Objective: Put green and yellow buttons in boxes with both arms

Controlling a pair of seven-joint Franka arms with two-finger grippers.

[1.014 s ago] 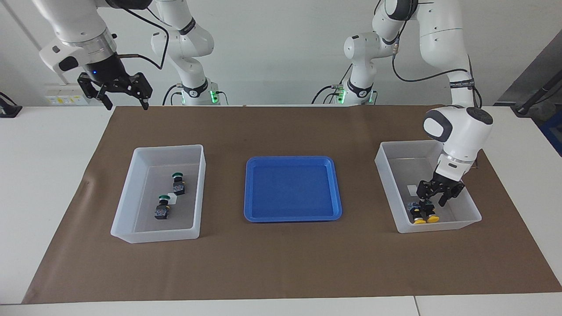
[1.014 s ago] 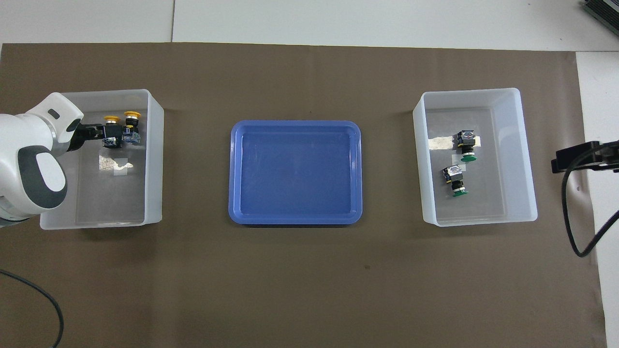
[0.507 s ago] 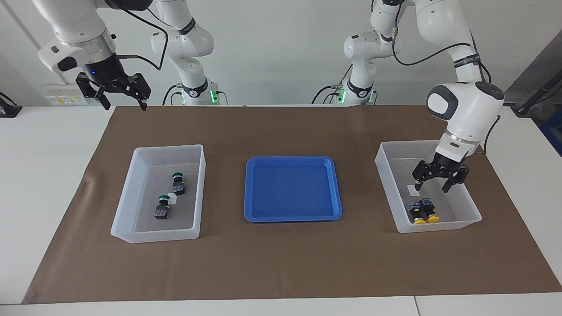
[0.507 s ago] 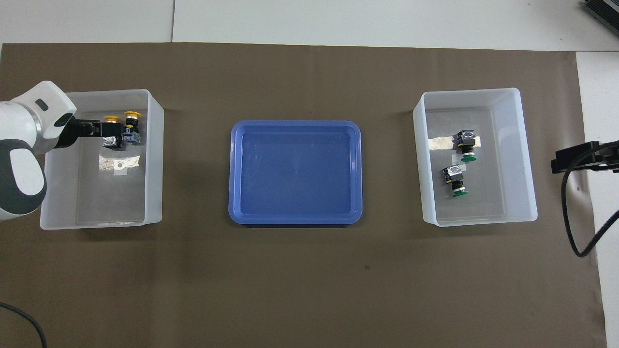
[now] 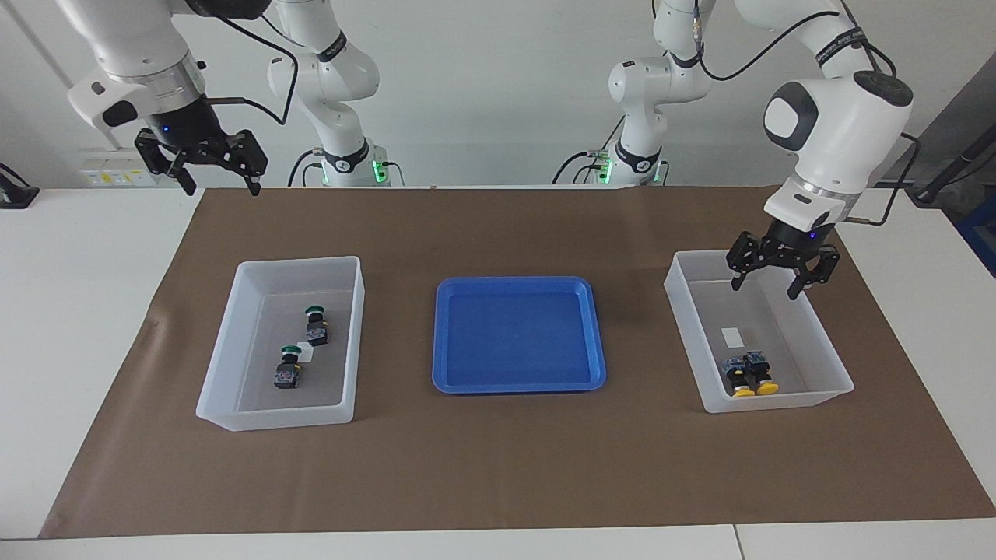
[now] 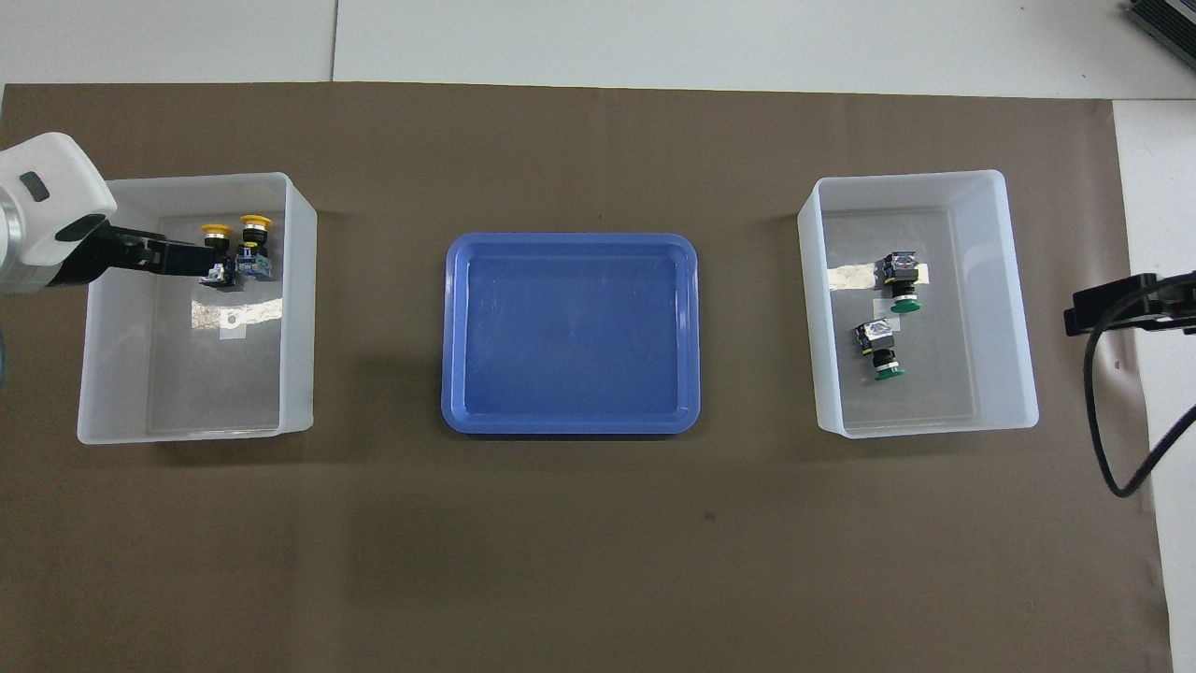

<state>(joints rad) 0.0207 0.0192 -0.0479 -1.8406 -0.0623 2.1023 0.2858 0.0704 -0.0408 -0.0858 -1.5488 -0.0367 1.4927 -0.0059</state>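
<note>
yellow buttons (image 5: 752, 379) lie side by side in the box (image 5: 832, 372) at the left arm's end of the table, caps pointing away from the robots, near its wall farthest from them. green buttons (image 5: 302, 346) lie slightly apart in the other box (image 5: 226, 389) at the right arm's end. between the boxes sits the blue tray (image 5: 443, 334), with nothing in it, on the brown mat (image 5: 498, 467).

left gripper (image 5: 781, 274) hangs above the yellow buttons' box, fingers spread wide, carrying nothing. right gripper (image 5: 212, 177) waits high at its own end of the mat, also wide and carrying nothing.

all four buttons look sorted, so the step in hand appears to be clearing away. to do it well, lift the left gripper straight up clear of the box wall before swinging back, so nothing clips the rim or nudges the box.
</note>
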